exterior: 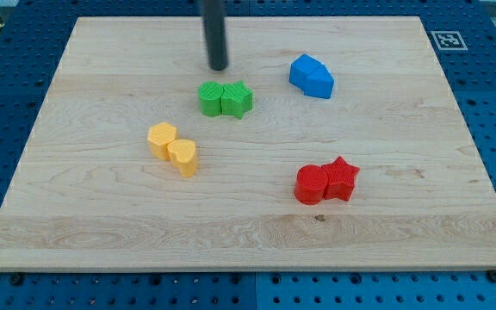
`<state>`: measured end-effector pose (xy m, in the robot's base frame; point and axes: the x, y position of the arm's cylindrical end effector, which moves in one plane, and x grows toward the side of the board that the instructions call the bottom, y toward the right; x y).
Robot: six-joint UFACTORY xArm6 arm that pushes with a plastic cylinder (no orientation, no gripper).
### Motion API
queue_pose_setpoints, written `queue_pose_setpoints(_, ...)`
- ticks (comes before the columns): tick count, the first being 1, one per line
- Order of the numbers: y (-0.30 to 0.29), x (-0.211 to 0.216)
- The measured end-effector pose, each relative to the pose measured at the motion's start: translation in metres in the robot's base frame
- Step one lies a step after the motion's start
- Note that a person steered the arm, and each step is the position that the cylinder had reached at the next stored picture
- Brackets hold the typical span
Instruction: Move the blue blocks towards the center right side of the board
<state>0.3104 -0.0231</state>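
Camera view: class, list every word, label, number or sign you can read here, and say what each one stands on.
No readable words, letters or numbers anywhere.
One sign only: a black-and-white square marker on the blue surface, just outside the wooden board's corner in the view's top right; it is a coded pattern, not text.
The coloured blocks and my tip carry no lettering.

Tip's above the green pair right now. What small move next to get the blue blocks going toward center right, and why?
Probably slide my tip toward the view's right along the top, stopping just above the blue blocks. It now sits to their left, close above the green blocks. Center right lies below and right of the blue pair, so pushing from their upper left should send them there without disturbing green.
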Motion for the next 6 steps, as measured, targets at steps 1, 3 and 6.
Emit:
queue_pose_setpoints(1,0.061,0.0)
queue_pose_setpoints(3,0.107,0.026)
queue_pose_setpoints(6,0.121,0.069)
